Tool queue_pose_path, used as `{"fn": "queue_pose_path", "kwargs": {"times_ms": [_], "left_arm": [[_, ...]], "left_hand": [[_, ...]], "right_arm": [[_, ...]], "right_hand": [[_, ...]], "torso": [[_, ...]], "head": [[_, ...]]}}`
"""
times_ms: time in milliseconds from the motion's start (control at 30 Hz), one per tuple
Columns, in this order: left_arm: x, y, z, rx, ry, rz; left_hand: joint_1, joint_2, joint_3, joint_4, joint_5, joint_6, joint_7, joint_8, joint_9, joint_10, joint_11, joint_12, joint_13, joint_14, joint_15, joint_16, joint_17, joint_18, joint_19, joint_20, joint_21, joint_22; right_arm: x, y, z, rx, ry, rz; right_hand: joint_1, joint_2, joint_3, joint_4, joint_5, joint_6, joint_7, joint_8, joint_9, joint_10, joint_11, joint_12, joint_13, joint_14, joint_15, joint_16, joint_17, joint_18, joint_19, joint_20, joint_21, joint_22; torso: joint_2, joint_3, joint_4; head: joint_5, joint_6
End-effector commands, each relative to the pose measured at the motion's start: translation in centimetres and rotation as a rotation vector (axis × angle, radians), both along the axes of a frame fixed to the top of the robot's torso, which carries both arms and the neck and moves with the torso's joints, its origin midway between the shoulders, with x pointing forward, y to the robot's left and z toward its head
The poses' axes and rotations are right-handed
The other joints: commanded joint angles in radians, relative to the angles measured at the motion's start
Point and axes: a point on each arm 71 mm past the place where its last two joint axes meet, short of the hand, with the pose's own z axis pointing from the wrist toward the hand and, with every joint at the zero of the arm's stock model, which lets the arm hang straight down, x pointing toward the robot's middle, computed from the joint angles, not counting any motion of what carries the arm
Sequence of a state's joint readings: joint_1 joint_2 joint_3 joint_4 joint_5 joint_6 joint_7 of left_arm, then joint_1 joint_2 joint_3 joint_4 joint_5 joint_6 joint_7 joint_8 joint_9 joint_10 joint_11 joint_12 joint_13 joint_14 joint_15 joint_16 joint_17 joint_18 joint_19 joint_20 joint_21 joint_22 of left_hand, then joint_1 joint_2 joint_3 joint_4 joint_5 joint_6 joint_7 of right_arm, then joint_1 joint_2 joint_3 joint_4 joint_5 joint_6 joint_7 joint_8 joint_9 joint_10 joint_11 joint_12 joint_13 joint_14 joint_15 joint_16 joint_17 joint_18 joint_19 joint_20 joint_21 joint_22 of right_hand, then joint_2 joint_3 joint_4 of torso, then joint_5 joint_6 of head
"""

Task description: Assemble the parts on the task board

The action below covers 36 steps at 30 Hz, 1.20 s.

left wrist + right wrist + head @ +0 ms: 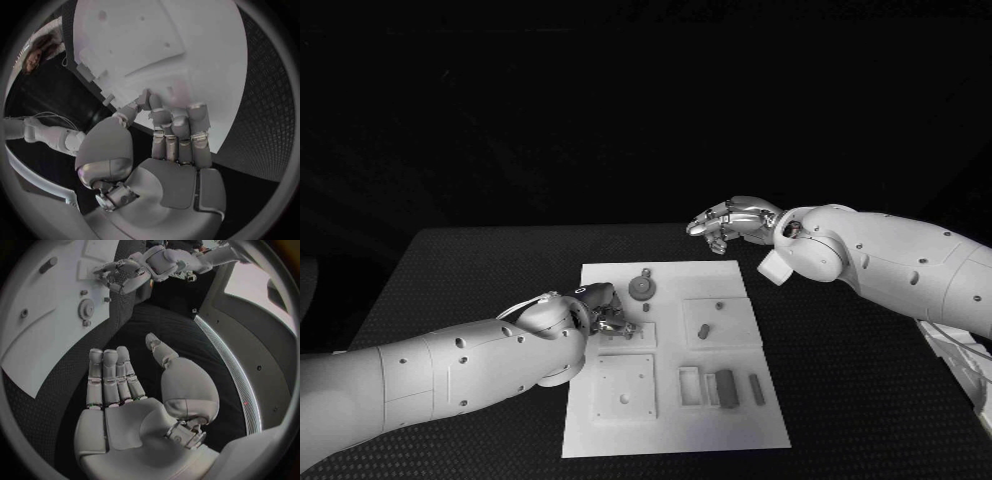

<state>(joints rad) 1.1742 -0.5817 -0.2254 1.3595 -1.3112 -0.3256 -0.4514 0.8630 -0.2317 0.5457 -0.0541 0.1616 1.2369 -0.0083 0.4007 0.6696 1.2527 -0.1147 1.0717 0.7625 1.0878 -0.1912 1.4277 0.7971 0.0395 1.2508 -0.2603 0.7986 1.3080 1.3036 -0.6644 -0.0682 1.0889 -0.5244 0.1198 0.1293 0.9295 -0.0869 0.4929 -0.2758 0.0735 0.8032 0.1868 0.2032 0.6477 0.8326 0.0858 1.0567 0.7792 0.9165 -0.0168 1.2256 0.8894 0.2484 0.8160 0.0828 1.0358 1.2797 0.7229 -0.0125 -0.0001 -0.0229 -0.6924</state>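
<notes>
the task board (733, 420) lies in the middle of the black table (473, 270). the left hand (596, 312) is at the board's left edge, fingers (164, 117) touching it; whether they grip a part i cannot tell. the right hand (730, 222) hovers beyond the far edge, fingers spread, holding nothing.

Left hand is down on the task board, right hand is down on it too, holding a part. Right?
Not quite. The left hand is at the task board, but the right hand is raised beyond the board's far edge, over the black table, and holds nothing. The right wrist view shows its fingers straight and empty.
</notes>
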Motion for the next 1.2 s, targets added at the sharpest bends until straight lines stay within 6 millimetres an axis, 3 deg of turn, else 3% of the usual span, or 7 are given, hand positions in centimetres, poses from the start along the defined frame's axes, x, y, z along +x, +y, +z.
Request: {"fn": "queue_pose_path", "kwargs": {"times_ms": [33,400,467,500,933,1200], "left_arm": [[-0.12,-0.13,-0.14,0.007,0.022,-0.011],[-0.11,-0.08,-0.15,0.009,0.022,-0.004],[-0.12,-0.09,-0.15,0.009,0.022,-0.004],[-0.12,-0.09,-0.14,0.008,0.021,-0.004],[-0.16,-0.03,-0.21,-0.003,0.028,0.001],[-0.22,0.24,-0.28,-0.004,0.041,0.007]], "left_hand": [[0.0,-0.012,0.001,0.007,-0.005,-0.005,0.002,0.002,0.001,-0.005,0.001,-0.006,0.001,-0.004,0.001,-0.004,0.001,0.026,-0.005,-0.012,-0.006,0.017],[-0.006,-0.017,-0.006,0.013,-0.008,-0.009,0.004,0.001,0.001,-0.009,0.003,-0.007,0.002,-0.008,0.001,-0.005,0.002,0.026,-0.008,-0.012,-0.007,0.018],[-0.018,0.017,-0.08,-0.027,0.04,-0.014,0.004,0.005,0.007,-0.015,0.004,-0.005,0.006,-0.015,0.001,-0.001,0.004,0.028,-0.018,-0.013,-0.005,0.019],[-0.019,0.018,-0.084,-0.029,0.041,-0.015,0.004,0.005,0.007,-0.015,0.004,-0.005,0.006,-0.015,0.001,-0.001,0.004,0.028,-0.019,-0.013,-0.005,0.019],[-0.054,0.001,-0.097,0.0,0.037,-0.019,0.005,0.0,0.005,-0.016,0.004,-0.006,0.006,-0.016,-0.001,-0.002,0.003,0.03,-0.02,-0.014,-0.009,0.016],[-0.049,0.008,-0.094,0.0,0.041,-0.019,0.004,0.0,0.005,-0.016,0.003,-0.006,0.006,-0.016,-0.002,-0.002,0.004,0.031,-0.019,-0.015,-0.008,0.016]], "right_arm": [[-0.09,0.15,-0.03,0.001,0.002,0.017],[-0.09,0.13,-0.02,0.001,0.001,0.015],[-0.09,0.12,-0.02,0.001,0.001,0.015],[-0.09,0.12,-0.02,0.001,0.001,0.015],[-0.08,0.1,-0.03,0.0,0.001,0.014],[-0.08,0.09,-0.04,0.0,0.002,0.015]], "right_hand": [[-0.011,0.0,-0.002,0.004,-0.006,0.0,0.006,-0.002,-0.001,-0.006,-0.002,0.004,-0.002,-0.004,0.0,0.005,-0.001,0.013,0.004,0.005,-0.005,0.001],[-0.012,-0.001,-0.002,0.004,-0.006,0.0,0.006,-0.002,-0.001,-0.006,-0.002,0.004,-0.002,-0.004,0.0,0.005,-0.002,0.013,0.004,0.005,-0.005,0.001],[-0.012,-0.001,-0.002,0.004,-0.006,0.0,0.006,-0.002,-0.001,-0.006,-0.002,0.005,-0.003,-0.004,0.0,0.006,-0.002,0.013,0.004,0.005,-0.005,0.001],[-0.012,-0.001,-0.002,0.004,-0.006,0.0,0.006,-0.002,-0.001,-0.006,-0.002,0.005,-0.003,-0.004,0.0,0.006,-0.002,0.013,0.004,0.005,-0.005,0.001],[-0.013,-0.001,-0.002,0.005,-0.006,-0.001,0.006,-0.002,-0.001,-0.006,-0.002,0.005,-0.003,-0.004,0.0,0.006,-0.002,0.013,0.004,0.005,-0.005,0.002],[-0.013,-0.001,-0.002,0.005,-0.006,-0.001,0.006,-0.002,-0.001,-0.006,-0.002,0.005,-0.003,-0.004,0.0,0.006,-0.002,0.013,0.004,0.005,-0.005,0.002]], "torso": [[0.0,0.0003,-0.0002],[0.0,0.0006,-0.0006],[0.0,0.0004,-0.0005],[0.0,0.0004,-0.0005],[0.0,-0.0001,-0.0004],[0.0,0.0002,0.0003]], "head": [[0.001,-0.001],[0.002,0.001],[0.001,0.001],[0.001,0.001],[0.001,0.001],[0.001,0.001]]}}
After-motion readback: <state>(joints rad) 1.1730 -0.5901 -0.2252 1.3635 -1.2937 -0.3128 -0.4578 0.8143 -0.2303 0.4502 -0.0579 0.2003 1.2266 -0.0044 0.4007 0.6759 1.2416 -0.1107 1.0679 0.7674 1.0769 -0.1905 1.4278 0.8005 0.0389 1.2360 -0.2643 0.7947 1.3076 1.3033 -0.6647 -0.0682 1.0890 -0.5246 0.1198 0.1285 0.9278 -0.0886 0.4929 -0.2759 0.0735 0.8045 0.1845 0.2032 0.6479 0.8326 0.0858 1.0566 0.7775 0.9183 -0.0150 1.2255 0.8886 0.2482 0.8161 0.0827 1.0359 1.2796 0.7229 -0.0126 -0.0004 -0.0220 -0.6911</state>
